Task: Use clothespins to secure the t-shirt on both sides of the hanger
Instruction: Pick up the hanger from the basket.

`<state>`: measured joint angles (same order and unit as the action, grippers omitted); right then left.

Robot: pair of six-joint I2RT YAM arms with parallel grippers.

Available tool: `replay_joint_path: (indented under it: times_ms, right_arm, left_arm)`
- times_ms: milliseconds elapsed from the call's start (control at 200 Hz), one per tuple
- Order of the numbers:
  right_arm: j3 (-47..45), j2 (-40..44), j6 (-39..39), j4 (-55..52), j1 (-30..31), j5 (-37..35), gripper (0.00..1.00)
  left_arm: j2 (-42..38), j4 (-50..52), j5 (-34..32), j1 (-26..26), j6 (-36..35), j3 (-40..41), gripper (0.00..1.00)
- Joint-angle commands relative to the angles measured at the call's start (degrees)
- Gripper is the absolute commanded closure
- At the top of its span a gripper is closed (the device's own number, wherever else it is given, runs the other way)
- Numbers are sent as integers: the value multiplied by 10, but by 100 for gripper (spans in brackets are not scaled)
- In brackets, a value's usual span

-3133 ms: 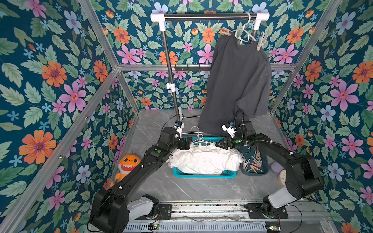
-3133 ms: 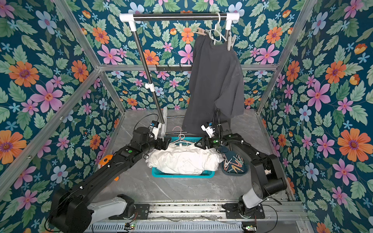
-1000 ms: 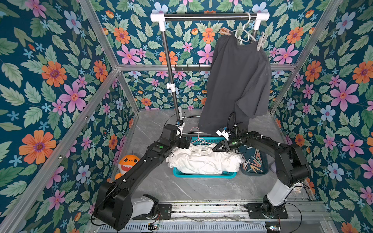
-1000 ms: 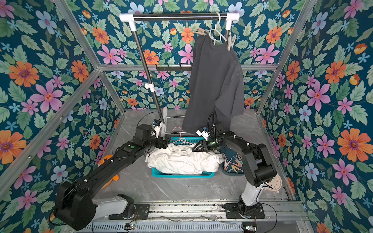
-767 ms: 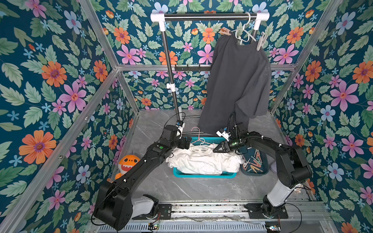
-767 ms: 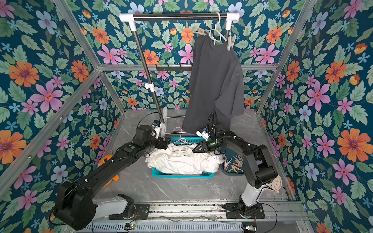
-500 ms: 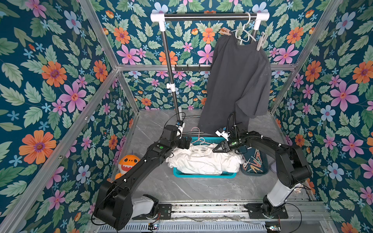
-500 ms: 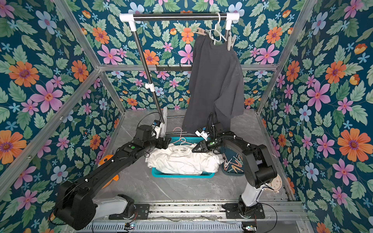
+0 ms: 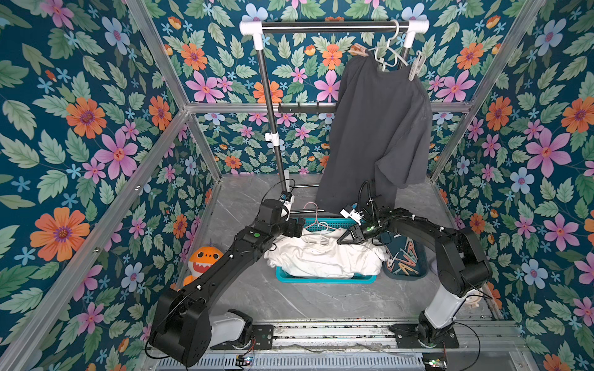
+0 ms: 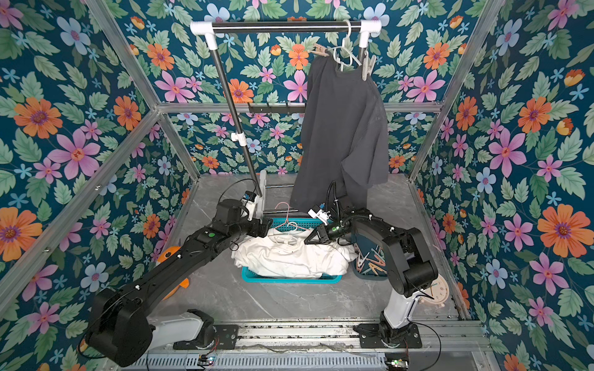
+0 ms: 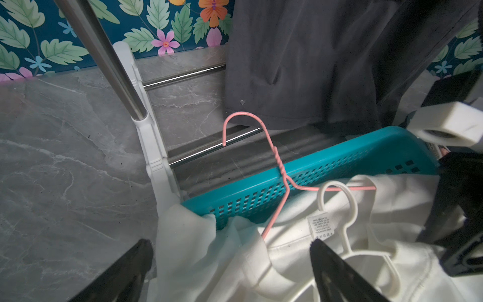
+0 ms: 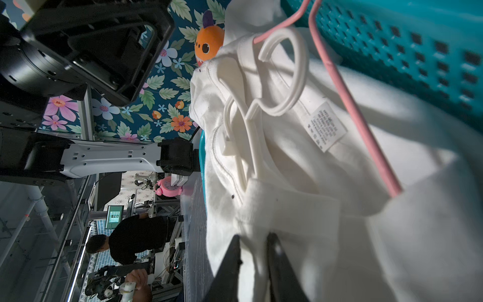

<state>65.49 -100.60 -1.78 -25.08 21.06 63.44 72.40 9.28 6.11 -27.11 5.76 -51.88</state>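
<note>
1. Top views both show the clothes rack (image 9: 331, 27) at the back of the marble floor.
2. A grey t-shirt (image 9: 379, 128) hangs at the rack's right end on a hung hanger (image 9: 387, 54).
3. The teal basket (image 9: 321, 278) sits mid-floor in front of the rack. The white t-shirt (image 9: 321, 257) is heaped in it and spills over the rim.
4. A dark tray (image 9: 405, 276) sits just right of the basket.
5. Left wrist view: the white plastic hanger (image 11: 347, 222) lies in the white shirt's neck opening with its hook out. A pink wire hanger (image 11: 277, 162) leans over the basket's back rim, its lower end under the fabric.
6. The left gripper (image 11: 228, 248) has its jaws wide with nothing between them. It sits above the basket's back left corner, over the shirt edge.
7. The right gripper (image 12: 252, 245) has its jaws narrow, pinching a fold of the white t-shirt close to the collar.
8. The loose clothespins (image 9: 403, 258) are heaped in the tray in mixed pastels. Two more are on the grey shirt's shoulders: a tan pin (image 9: 358, 50) and a grey pin (image 9: 416, 66).
</note>
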Motion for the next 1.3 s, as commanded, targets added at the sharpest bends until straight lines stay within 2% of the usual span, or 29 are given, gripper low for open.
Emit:
replay_joint_path:
  times_ms: [0, 45, 95, 115, 215, 415, 465, 570, 660, 730, 770, 980, 1070, 1295]
  right_arm:
    - [-4, 8, 9, -7, 2, 8, 86]
    - [-7, 10, 7, -6, 2, 8, 80]
    - [-9, 11, 8, -4, 3, 7, 60]
    - [-10, 10, 7, -5, 4, 5, 55]
    - [-10, 3, 13, -14, 5, -12, 49]
    - [-10, -17, 19, -24, 12, -12, 51]
    - [-5, -18, 23, -38, 15, -30, 51]
    - [-16, 8, 22, -34, 15, -43, 52]
    - [-18, 21, 18, -27, 16, -23, 57]
    - [-16, 23, 14, -26, 16, -21, 65]
    - [-16, 24, 16, -26, 18, -21, 65]
    - [-31, 38, 10, 0, 33, -22, 68]
    - [-41, 50, 11, 8, 38, -32, 68]
    - [-68, 85, 11, 41, 39, -41, 66]
  left_arm:
    - [0, -7, -1, 0, -4, -3, 4]
    - [0, -7, -1, 1, -4, -4, 4]
    - [0, -7, -1, 0, -4, -5, 4]
    - [0, -7, -1, 0, -4, -6, 4]
    - [1, -7, 0, 0, -4, -5, 4]
    - [5, -9, 1, 0, -3, -2, 4]
    - [5, -9, 0, 0, -4, -2, 4]
    - [5, -10, 0, 0, -3, -2, 4]
    - [8, -11, 2, 0, -3, -2, 4]
    - [11, -12, 4, 0, -1, -5, 4]
    - [12, -13, 6, 0, 0, -6, 4]
    - [38, 6, 88, 0, -30, -27, 11]
    - [52, 51, 115, 0, -54, -57, 15]
    - [44, 171, 196, 0, -122, -95, 15]
